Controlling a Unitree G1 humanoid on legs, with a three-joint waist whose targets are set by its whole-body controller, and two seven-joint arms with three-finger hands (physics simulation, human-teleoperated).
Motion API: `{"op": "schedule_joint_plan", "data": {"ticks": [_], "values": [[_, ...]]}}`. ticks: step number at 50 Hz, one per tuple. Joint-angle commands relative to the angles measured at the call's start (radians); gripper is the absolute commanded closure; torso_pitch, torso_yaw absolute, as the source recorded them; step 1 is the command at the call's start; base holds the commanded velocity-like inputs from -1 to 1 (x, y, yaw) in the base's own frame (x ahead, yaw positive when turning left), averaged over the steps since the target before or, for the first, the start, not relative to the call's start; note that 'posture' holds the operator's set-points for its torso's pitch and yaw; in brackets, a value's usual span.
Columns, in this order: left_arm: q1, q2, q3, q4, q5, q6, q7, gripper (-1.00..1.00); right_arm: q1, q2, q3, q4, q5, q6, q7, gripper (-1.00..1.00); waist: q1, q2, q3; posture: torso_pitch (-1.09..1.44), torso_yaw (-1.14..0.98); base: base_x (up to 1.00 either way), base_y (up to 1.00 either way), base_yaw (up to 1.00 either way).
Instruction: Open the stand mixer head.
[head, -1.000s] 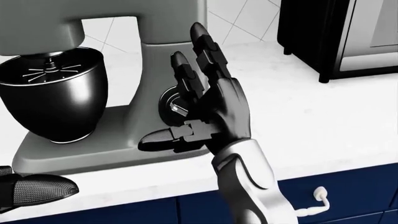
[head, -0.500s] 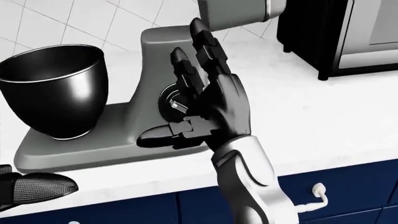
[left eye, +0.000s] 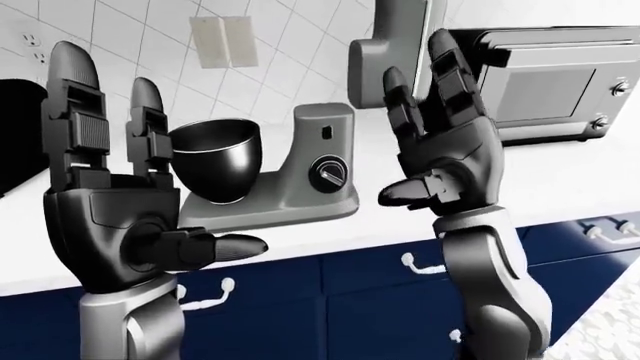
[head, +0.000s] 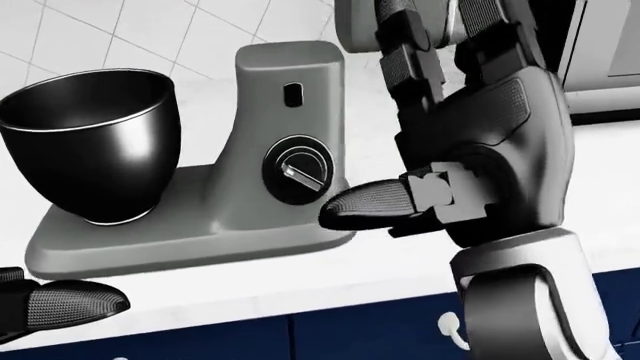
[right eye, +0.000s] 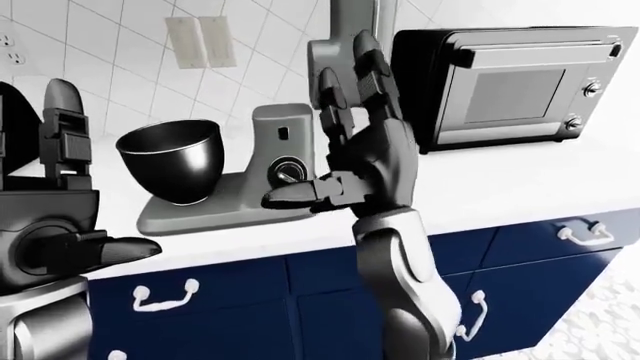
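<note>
The grey stand mixer (head: 200, 217) stands on the white counter with its head (left eye: 392, 52) tilted upright above the column. Its black bowl (head: 88, 139) sits uncovered on the base. A round dial (head: 297, 169) shows on the column's side. My right hand (left eye: 415, 127) is open, fingers spread and pointing up, raised just right of the column and near the lifted head, holding nothing. My left hand (left eye: 160, 161) is open too, held up at the left of the left-eye view, apart from the mixer.
A black toaster oven (left eye: 545, 82) stands on the counter (left eye: 570, 172) to the mixer's right. Another dark appliance (left eye: 12, 131) is at the far left. Blue cabinets with white handles (left eye: 420, 264) run below. A white wall plate (left eye: 225, 41) is on the tiles.
The mixer head swung up off the bowl to upright. My right hand left the dial area and rose, now larger in the head view.
</note>
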Motion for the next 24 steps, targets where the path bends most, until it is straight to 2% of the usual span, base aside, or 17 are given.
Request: {"op": "schedule_joint_plan", "data": {"ticks": [1, 4, 9, 15, 24], "values": [[-0.024, 0.007, 0.006, -0.025, -0.004, -0.009, 0.0, -1.0, -0.012, -0.014, -0.004, -0.046, 0.033, -0.027, -0.019, -1.0, 0.0, 0.002, -0.004, -0.35, 0.0, 0.0, 0.0, 0.0], [-0.021, 0.006, 0.003, -0.027, -0.002, -0.011, 0.0, -1.0, 0.008, -0.053, -0.056, -0.078, 0.077, -0.032, -0.046, -1.0, -0.002, 0.0, -0.004, -0.35, 0.0, 0.0, 0.0, 0.0], [-0.028, 0.008, 0.009, -0.024, -0.004, -0.008, 0.002, -1.0, -0.015, -0.11, -0.102, -0.077, 0.122, -0.056, -0.08, -1.0, -0.006, -0.002, -0.006, -0.35, 0.0, 0.0, 0.0, 0.0], [-0.032, 0.01, 0.012, -0.021, -0.005, -0.008, 0.003, -1.0, -0.017, -0.142, -0.127, -0.076, 0.153, -0.073, -0.104, -1.0, -0.01, -0.006, -0.004, -0.35, 0.0, 0.0, 0.0, 0.0], [-0.031, 0.01, 0.009, -0.02, -0.005, -0.01, 0.002, -1.0, -0.023, -0.159, -0.133, -0.07, 0.166, -0.082, -0.113, -1.0, -0.015, -0.009, -0.003, -0.35, 0.0, 0.0, 0.0, 0.0]]}}
